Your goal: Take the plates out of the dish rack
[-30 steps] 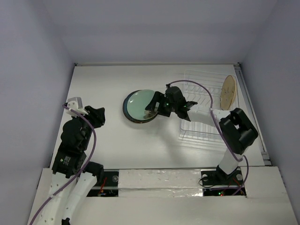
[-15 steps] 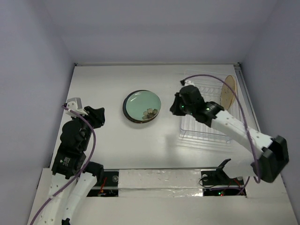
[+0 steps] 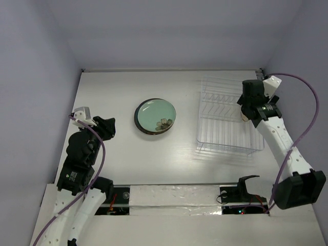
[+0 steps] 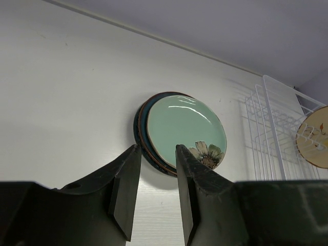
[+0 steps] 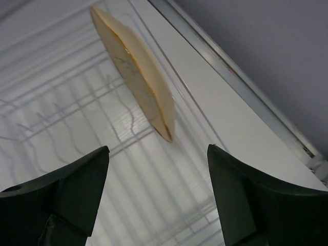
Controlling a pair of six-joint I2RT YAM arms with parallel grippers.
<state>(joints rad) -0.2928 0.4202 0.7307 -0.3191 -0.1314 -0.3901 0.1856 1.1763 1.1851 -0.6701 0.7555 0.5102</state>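
**Right gripper wide over the rack's last plate; left gripper narrow facing the stack**

The right gripper (image 5: 159,149) hangs above the far right end of the dish rack (image 3: 225,118), its two dark, matte, blunt-edged fingers (image 5: 77,189) spread wide with nothing between them. Just beyond its fingertips, and roughly centred on the gap, the tan plate (image 5: 136,72) stands on edge in a slot. It is thin, round and smooth, with a fine dark line drawing on its pale face, and it leans slightly. Beneath the gripper, the rack is a rectangular grid of thin, glossy white wire, with parallel rods along the floor and wavy dividers forming the slots. To the gripper's right, past the rack's edge, a raised strip borders the table (image 3: 118,92), whose surface is flat, white and faintly grained.

The left gripper (image 4: 156,149) is held low at the left, with its wedge-shaped black fingers (image 4: 125,189) parted only narrowly and empty. Ahead of its fingertips, well apart from them, a stack of plates (image 3: 138,120) lies flat on the table. The top one is the pale green plate (image 4: 182,128), glossy with a bright highlight and a brown-and-cream flower painted near its rim. Darker rims, teal and brownish, show beneath it. Further ahead and to this gripper's right stands the rack, with the tan plate at its far end.
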